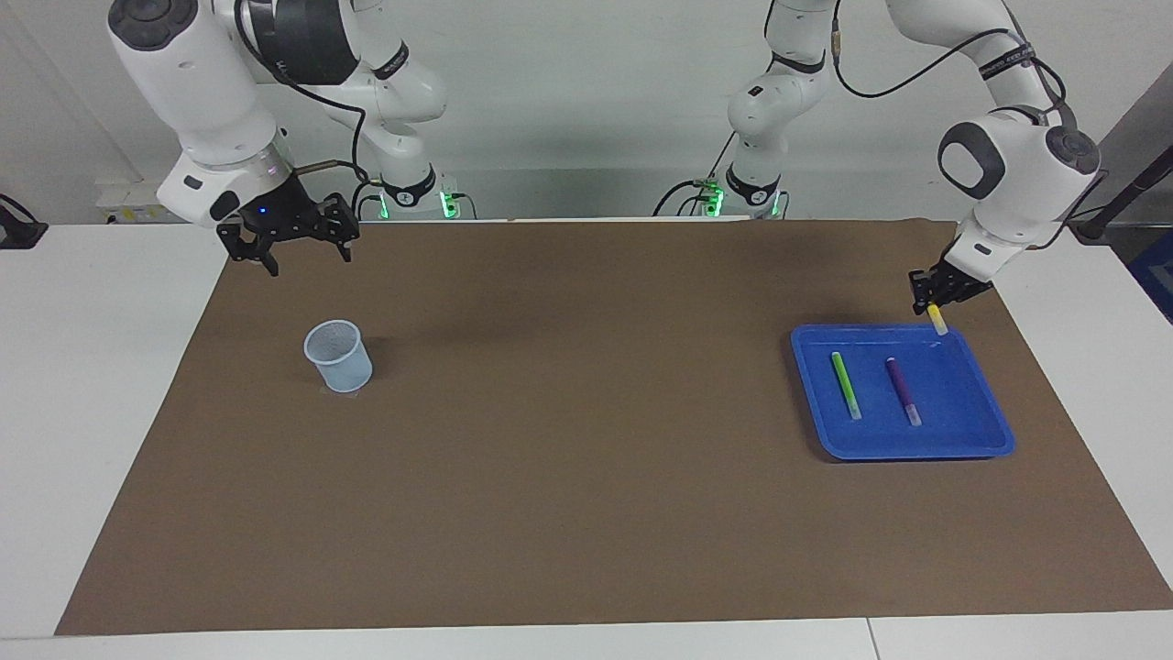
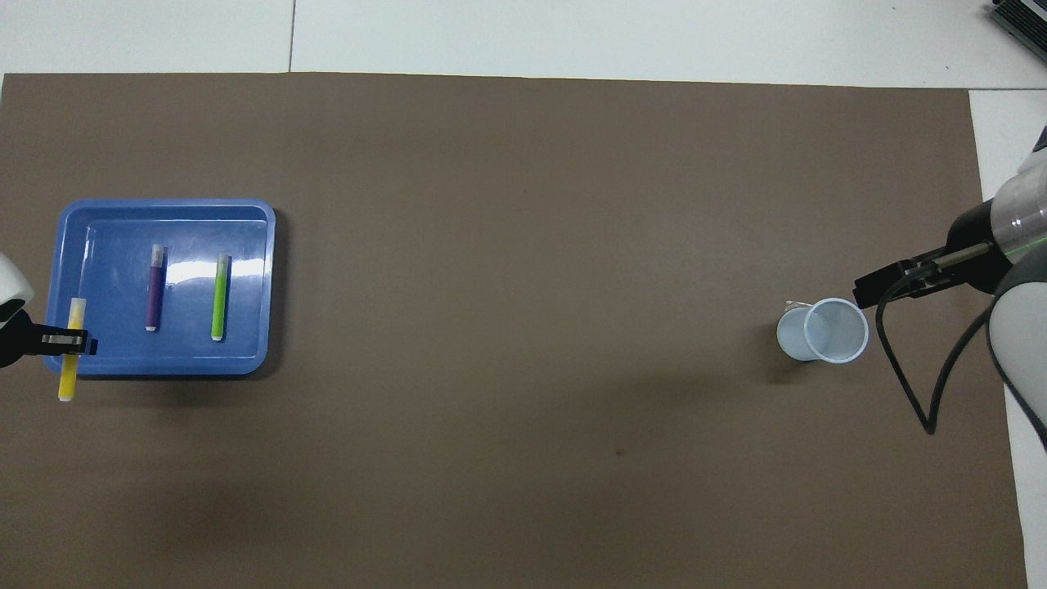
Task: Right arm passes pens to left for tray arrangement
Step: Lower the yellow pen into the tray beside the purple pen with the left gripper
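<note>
Item: yellow pen (image 1: 936,318), slim rigid plastic barrel with a whitish end, gripped about mid-length by the left hand (image 1: 931,300) and hanging over the tray's (image 1: 916,445) rim nearest the robots, at the left arm's end of the desk (image 1: 586,513). Likely very light, stiff and smooth, apt to roll or pivot if pinched off-centre; best taken across the barrel near its middle. Green pen (image 1: 845,385) and purple pen (image 1: 903,390): same build, lying side by side in the tray, apart and roughly parallel. Tray: shallow glossy blue plastic, rounded corners, raised rim. Mesh cup (image 1: 338,356): pale blue, tapered, upright near the right arm's end. Desk covering: matte brown sheet. Right hand (image 1: 298,247): fingers spread, holding nothing, waiting over the brown sheet near the cup.
</note>
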Tool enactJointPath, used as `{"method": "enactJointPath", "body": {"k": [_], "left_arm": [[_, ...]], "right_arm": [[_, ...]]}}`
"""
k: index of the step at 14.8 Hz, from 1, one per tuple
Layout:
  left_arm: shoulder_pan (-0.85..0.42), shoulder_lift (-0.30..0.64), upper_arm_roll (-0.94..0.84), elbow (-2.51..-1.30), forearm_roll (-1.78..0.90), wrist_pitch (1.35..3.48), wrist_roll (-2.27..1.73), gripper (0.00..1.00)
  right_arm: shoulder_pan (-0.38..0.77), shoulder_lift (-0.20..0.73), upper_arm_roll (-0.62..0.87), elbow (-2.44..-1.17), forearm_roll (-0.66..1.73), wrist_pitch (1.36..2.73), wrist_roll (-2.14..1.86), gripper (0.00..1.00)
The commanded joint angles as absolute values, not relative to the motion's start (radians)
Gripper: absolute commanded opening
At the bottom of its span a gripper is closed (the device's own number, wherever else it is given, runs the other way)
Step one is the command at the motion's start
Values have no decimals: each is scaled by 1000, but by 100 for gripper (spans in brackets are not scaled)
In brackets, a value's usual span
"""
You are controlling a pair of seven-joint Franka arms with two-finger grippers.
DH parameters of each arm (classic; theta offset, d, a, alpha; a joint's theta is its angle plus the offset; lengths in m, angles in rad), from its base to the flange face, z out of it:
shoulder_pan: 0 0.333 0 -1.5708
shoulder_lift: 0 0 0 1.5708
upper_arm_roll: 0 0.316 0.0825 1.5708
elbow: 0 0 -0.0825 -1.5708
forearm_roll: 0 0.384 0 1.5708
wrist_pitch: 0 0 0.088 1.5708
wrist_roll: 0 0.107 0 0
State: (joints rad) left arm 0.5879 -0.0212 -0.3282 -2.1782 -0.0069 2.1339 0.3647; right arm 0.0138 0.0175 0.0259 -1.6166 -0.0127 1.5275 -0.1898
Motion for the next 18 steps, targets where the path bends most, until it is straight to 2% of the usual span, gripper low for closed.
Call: {"method": "enactJointPath", "body": {"k": [1,9,18], "left_arm": [[600,35,-336,-2175,20,2210,370,0],[600,204,-314,-2163,61,2411,367,0],[589,279,-304,-2152,89,2529,310,0]], "right_arm": [[2,14,35,-1595,-32,1477,-196,100],[-14,5,23,-1605,-17,1493,-195,100],[-15,2,14,-1605,-18,1494,-192,100]]}}
